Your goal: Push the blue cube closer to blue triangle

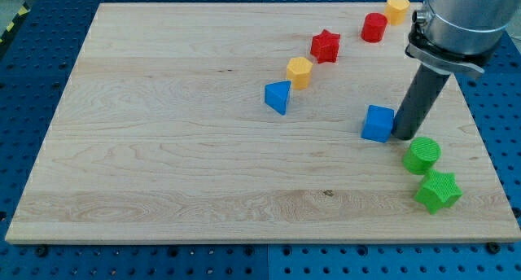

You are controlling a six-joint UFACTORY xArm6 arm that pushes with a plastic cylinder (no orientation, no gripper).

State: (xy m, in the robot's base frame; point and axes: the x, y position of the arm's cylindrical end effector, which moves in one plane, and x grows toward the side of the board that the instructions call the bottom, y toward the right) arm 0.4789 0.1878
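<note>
Wooden board (163, 150) holds everything. Blue cube (378, 123) sits toward the right edge, blue triangle (278, 97) near centre, well apart. My tip (404, 136) touches the cube's right face, placed to shove it left toward the triangle. No jaws, just a rod; grips nothing. Green cylinder (422, 155) just beside tip.

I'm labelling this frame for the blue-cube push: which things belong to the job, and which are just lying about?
In the job: blue cube; blue triangle; my tip, at the cube's right side.

Lying about: yellow hexagon; red star; red cylinder; yellow heart; green cylinder; green star.
</note>
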